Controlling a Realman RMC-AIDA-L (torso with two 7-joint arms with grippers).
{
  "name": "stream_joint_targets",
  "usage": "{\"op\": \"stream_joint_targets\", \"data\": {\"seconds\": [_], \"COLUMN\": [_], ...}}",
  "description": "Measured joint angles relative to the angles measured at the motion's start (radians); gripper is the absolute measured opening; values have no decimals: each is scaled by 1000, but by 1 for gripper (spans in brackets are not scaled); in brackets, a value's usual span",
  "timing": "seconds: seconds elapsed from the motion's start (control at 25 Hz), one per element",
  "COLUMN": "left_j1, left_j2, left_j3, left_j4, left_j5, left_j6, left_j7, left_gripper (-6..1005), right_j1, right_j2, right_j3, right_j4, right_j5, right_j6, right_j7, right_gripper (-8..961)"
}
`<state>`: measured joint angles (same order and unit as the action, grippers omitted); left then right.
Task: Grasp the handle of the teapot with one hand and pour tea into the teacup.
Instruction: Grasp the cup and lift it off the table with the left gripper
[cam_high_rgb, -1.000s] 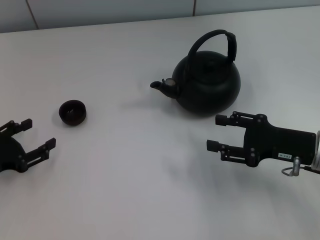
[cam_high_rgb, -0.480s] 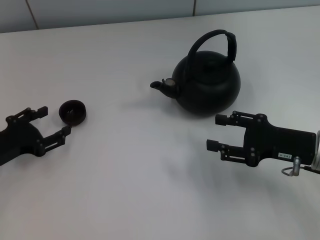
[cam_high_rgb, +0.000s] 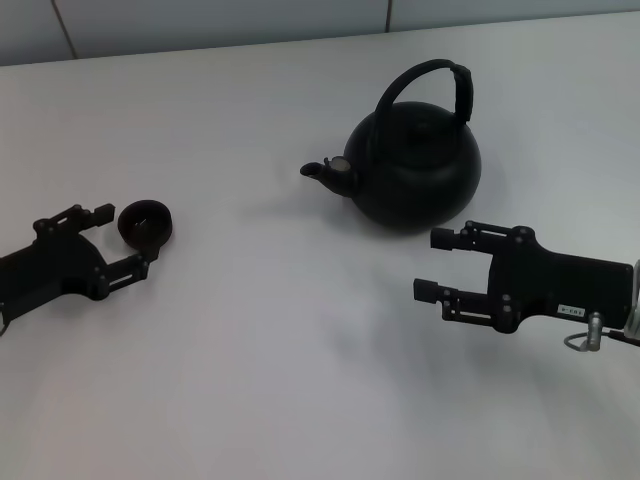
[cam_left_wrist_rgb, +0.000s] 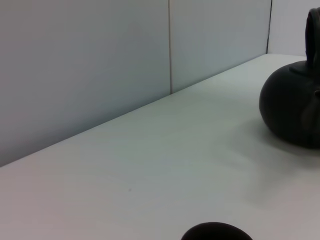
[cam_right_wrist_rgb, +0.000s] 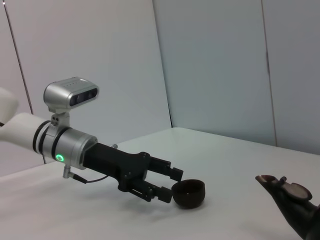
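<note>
Teapot (cam_high_rgb: 415, 175) upright on the white worktop (cam_high_rgb: 280, 350), spout (cam_high_rgb: 322, 171) aimed toward the teacup side, lid on. Handle (cam_high_rgb: 430, 85) standing up in an arch over the lid, thicker sleeve on the side away from the spout, nothing touching it. Teacup (cam_high_rgb: 146, 223) well apart from the teapot on the spout side, upright, rim up. Left gripper (cam_high_rgb: 128, 243) low at the teacup, fingers spread wide, one finger (cam_high_rgb: 102, 212) just beside the cup's far edge, the other (cam_high_rgb: 138, 270) at its near edge; cup partly between the tips, contact not clear from the head view. Right wrist view confirms: left gripper (cam_right_wrist_rgb: 169, 184) open, tips right up against the teacup (cam_right_wrist_rgb: 188, 192), gripping nothing. Left wrist view shows only the cup's rim (cam_left_wrist_rgb: 216, 232) at the frame edge and the teapot (cam_left_wrist_rgb: 292, 107) farther off; own fingers not visible there. Right gripper (cam_high_rgb: 428, 265) just in front of the teapot on the near side, hovering level, fingers wide apart and empty, pointing toward the teacup side, not touching the teapot body. Spout tip (cam_right_wrist_rgb: 280, 182) visible in the right wrist view.
</note>
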<state>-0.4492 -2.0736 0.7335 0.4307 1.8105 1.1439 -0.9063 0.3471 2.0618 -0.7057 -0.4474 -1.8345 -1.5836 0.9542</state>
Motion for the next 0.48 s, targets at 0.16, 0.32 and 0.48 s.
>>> {"op": "stream_joint_targets", "data": {"seconds": [0.16, 0.32, 0.48], "left_j1": [-11, -27, -35], "left_j2": [-2, -4, -5], "left_j3": [3, 11, 23], "left_j4": [-1, -13, -16], "left_j5": [-1, -1, -1], "left_j6": [-17, -42, -58], "left_j7": [0, 0, -1], "left_gripper": [728, 726, 723], "right_j1": [1, 2, 2], "right_j2": [-1, -3, -4], "right_j3": [0, 0, 1], "right_j4": [-1, 0, 0], "right_j5": [0, 0, 0], "right_j6": [0, 0, 0], "right_j7": [0, 0, 0], "right_gripper": [701, 701, 701]}}
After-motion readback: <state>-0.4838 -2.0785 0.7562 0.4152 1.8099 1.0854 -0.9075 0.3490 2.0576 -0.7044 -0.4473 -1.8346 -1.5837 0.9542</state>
